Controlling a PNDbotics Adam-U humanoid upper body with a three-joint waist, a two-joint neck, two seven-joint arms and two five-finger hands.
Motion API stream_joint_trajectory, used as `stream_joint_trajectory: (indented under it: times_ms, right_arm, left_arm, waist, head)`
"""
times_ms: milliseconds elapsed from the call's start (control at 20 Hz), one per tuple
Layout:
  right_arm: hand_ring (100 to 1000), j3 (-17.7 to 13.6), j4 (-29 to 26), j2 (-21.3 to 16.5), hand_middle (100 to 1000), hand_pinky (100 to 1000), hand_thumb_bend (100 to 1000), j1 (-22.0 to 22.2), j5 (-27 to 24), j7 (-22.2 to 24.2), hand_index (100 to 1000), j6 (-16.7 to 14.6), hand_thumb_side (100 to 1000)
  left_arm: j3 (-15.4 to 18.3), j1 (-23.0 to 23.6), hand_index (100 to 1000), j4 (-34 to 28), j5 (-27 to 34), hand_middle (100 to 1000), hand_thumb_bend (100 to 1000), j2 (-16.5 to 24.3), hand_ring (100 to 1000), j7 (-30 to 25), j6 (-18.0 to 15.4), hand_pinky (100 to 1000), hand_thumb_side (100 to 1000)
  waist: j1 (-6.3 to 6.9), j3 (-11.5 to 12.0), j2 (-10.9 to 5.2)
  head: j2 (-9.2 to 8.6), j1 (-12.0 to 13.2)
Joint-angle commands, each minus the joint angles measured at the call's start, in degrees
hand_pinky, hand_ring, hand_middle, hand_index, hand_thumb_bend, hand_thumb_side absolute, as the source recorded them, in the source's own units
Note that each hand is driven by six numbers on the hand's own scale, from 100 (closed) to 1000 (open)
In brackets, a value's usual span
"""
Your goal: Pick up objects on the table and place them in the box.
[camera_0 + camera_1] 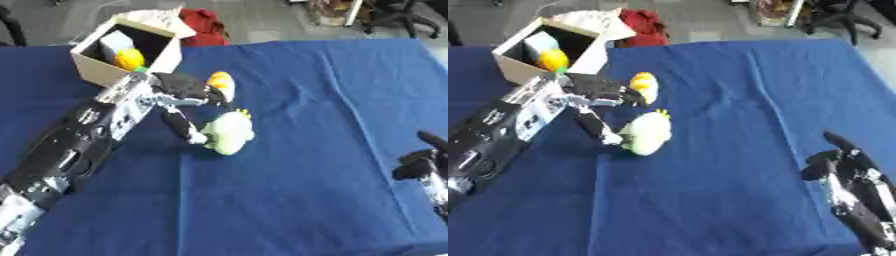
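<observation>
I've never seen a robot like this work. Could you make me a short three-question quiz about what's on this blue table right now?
1. True or false: the cardboard box already has something inside.
2. Which hand reaches toward the pale green plush toy? A) left hand B) right hand
3. Fill in: the table is covered by a ____ cloth.

Key: 1 true, a yellow item and a pale one show inside. 2 A; the right hand sits idle at the lower right. 3 blue.

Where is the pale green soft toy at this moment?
The pale green soft toy lies on the blue table, left of centre, against the left hand's fingers and below the cardboard box.
</observation>
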Motion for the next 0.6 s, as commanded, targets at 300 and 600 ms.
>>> stream_joint_trajectory:
  times_ms: [300,600]
  right_arm:
    - [574,-0.1,-0.7,-0.4,581,596,100,-0.3,-0.3,0.0,916,0.0,432]
    - [574,-0.1,-0.7,-0.4,582,597,100,-0.3,-0.2,0.0,916,0.1,432]
  left_arm:
    - [0.3,-0.6,779,1.2,1.7,587,272,-0.4,598,-1.9,-1.7,773,380]
    - [1.7,-0.7,573,-0.4,4.5,344,180,0.6,400,4.6,1.2,656,173]
  waist:
    - [-0.75,-0.2,-1.27]
    - [-0.74,0.1,-1.38]
  head:
    - [-0.2,0.2]
    - [-0.26,0.0]
